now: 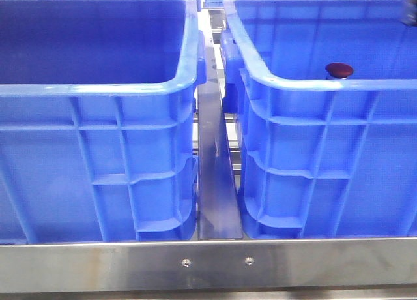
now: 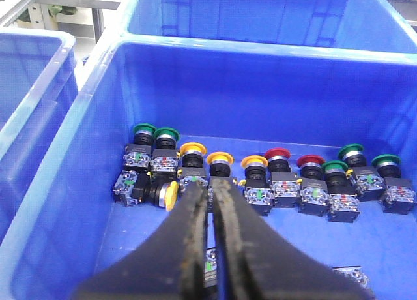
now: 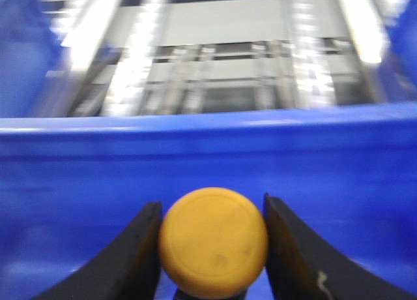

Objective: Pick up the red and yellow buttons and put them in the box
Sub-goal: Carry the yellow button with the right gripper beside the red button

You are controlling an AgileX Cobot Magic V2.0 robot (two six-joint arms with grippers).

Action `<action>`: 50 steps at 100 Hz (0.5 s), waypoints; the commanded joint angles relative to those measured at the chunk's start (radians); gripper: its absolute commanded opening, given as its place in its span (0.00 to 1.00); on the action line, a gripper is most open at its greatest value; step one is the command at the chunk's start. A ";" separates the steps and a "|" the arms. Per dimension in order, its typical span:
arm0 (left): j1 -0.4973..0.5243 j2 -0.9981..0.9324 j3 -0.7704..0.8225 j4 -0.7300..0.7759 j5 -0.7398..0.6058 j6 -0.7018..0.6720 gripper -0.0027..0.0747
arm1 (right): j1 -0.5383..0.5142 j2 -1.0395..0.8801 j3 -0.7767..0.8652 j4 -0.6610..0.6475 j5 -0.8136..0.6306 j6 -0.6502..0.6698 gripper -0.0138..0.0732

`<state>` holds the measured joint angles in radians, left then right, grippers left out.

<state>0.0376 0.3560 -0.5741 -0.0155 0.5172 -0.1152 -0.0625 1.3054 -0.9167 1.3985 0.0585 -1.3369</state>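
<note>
Between the fingers of the right tool (image 3: 212,248), a yellow button (image 3: 213,241) is gripped by the sides of its round cap, in front of a blue crate wall (image 3: 208,163); this view is blurred, so it cannot be told which crate it is. The cap looks smooth and domed, so it is judged to be slippery, and a hold lower on the body could be safer. The button seems light and stiff.

Nearest in the left wrist view, the left tool (image 2: 210,202) is seen with its fingers almost touching and nothing between them, so it is closed on nothing. Just beyond its tips, a row of buttons (image 2: 260,176) stands on the floor of a blue crate (image 2: 78,202): green, yellow and red caps over black bodies. One yellow piece (image 2: 171,195) lies on its side.

At the front edge of the desk (image 1: 208,264), two crates stand side by side. Further back, inside the right crate (image 1: 326,156), a dark red button (image 1: 339,70) is seen behind the rim.
</note>
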 commanded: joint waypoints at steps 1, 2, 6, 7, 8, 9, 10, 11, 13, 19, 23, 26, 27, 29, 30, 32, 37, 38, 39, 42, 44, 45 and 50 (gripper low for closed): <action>-0.001 0.007 -0.027 0.001 -0.078 -0.001 0.01 | -0.007 0.019 -0.026 0.021 -0.093 -0.015 0.34; -0.001 0.007 -0.027 0.001 -0.078 -0.001 0.01 | -0.007 0.019 -0.026 0.021 -0.093 -0.015 0.34; -0.001 0.007 -0.027 0.001 -0.078 -0.001 0.01 | -0.007 0.047 -0.029 0.021 -0.104 -0.015 0.34; -0.001 0.007 -0.027 0.001 -0.078 -0.001 0.01 | -0.007 0.052 -0.031 0.021 -0.105 -0.015 0.34; -0.001 0.007 -0.027 0.001 -0.078 -0.001 0.01 | -0.007 0.063 -0.032 0.021 -0.105 -0.015 0.34; -0.001 0.007 -0.027 0.001 -0.078 -0.001 0.01 | -0.007 0.068 -0.033 0.021 -0.105 -0.015 0.34; -0.001 0.007 -0.027 0.001 -0.078 -0.001 0.01 | -0.007 0.079 -0.036 0.021 -0.105 -0.015 0.34; -0.001 0.007 -0.027 0.001 -0.078 -0.001 0.01 | -0.007 0.084 -0.037 0.021 -0.105 -0.015 0.34; -0.001 0.007 -0.027 0.001 -0.078 -0.001 0.01 | -0.007 0.101 -0.041 0.021 -0.105 -0.015 0.34; -0.001 0.007 -0.027 0.001 -0.078 -0.001 0.01 | -0.007 0.148 -0.059 0.021 -0.104 -0.015 0.34; -0.001 0.007 -0.027 0.001 -0.078 -0.001 0.01 | -0.007 0.171 -0.072 0.021 -0.104 -0.015 0.34; -0.001 0.007 -0.027 0.001 -0.078 -0.001 0.01 | -0.007 0.192 -0.085 0.021 -0.104 -0.015 0.34; -0.001 0.007 -0.027 0.001 -0.078 -0.001 0.01 | -0.007 0.196 -0.087 0.021 -0.104 -0.015 0.34; -0.001 0.007 -0.027 0.001 -0.078 -0.001 0.01 | -0.007 0.207 -0.095 0.021 -0.104 -0.015 0.34; -0.001 0.007 -0.027 0.001 -0.078 -0.001 0.01 | -0.007 0.211 -0.098 0.021 -0.104 -0.015 0.34; -0.001 0.007 -0.027 0.001 -0.078 -0.001 0.01 | -0.007 0.221 -0.106 0.021 -0.104 -0.015 0.34; -0.001 0.007 -0.027 0.001 -0.078 -0.001 0.01 | -0.007 0.244 -0.126 0.021 -0.104 -0.015 0.34; -0.001 0.007 -0.027 0.001 -0.078 -0.001 0.01 | -0.007 0.251 -0.131 0.021 -0.104 -0.015 0.34; -0.001 0.007 -0.027 0.001 -0.078 -0.001 0.01 | -0.007 0.254 -0.134 0.021 -0.104 -0.015 0.34; -0.001 0.007 -0.027 0.001 -0.078 -0.001 0.01 | -0.007 0.266 -0.147 0.021 -0.104 -0.015 0.34; -0.001 0.007 -0.027 0.001 -0.078 -0.001 0.01 | -0.007 0.275 -0.152 0.021 -0.104 -0.015 0.34; -0.001 0.007 -0.027 0.001 -0.078 -0.001 0.01 | -0.007 0.281 -0.158 0.021 -0.104 -0.015 0.34; -0.001 0.007 -0.027 0.001 -0.078 -0.001 0.01 | -0.007 0.301 -0.175 0.021 -0.104 -0.015 0.34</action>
<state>0.0376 0.3560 -0.5742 -0.0155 0.5172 -0.1152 -0.0625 1.6200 -1.0334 1.4192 -0.0292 -1.3391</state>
